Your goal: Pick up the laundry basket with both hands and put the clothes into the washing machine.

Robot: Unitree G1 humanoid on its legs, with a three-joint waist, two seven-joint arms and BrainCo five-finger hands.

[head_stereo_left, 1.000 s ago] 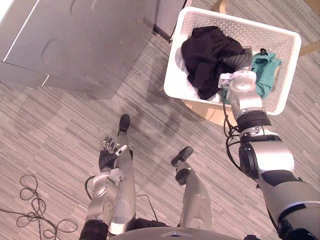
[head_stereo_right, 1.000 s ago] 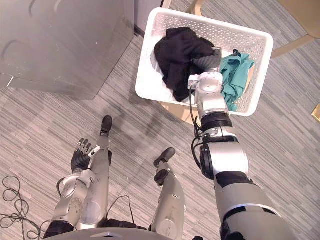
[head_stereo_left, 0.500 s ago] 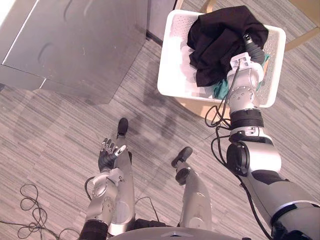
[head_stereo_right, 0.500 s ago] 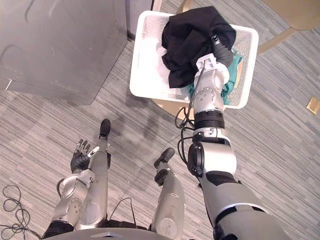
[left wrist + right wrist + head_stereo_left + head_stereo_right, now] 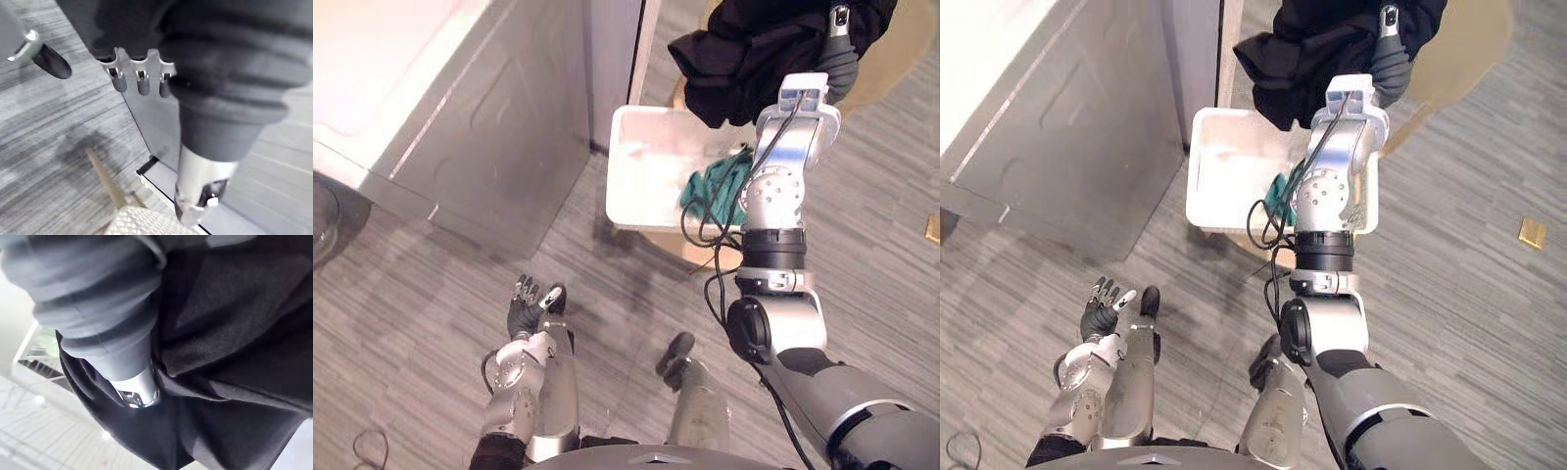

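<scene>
My right hand (image 5: 842, 65) is raised high above the white laundry basket (image 5: 646, 171), shut on a black garment (image 5: 744, 54) that hangs bunched around it. In the right wrist view the black garment (image 5: 230, 357) wraps the silver thumb (image 5: 134, 387). A teal garment (image 5: 713, 186) lies in the basket's right half. Down by my side, my left hand (image 5: 524, 308) hangs open and holds nothing; its fingers (image 5: 142, 81) stay straight in the left wrist view.
The grey washing machine (image 5: 489, 127) stands to the left of the basket, close to it. The basket rests on a wooden chair (image 5: 700, 245). The chair's curved back stands behind it. A small yellow piece (image 5: 1531, 232) lies on the striped floor at the right.
My right hand has lifted the black garment out of the basket and now holds it high above. The camera has shifted. My left hand has risen a little.
</scene>
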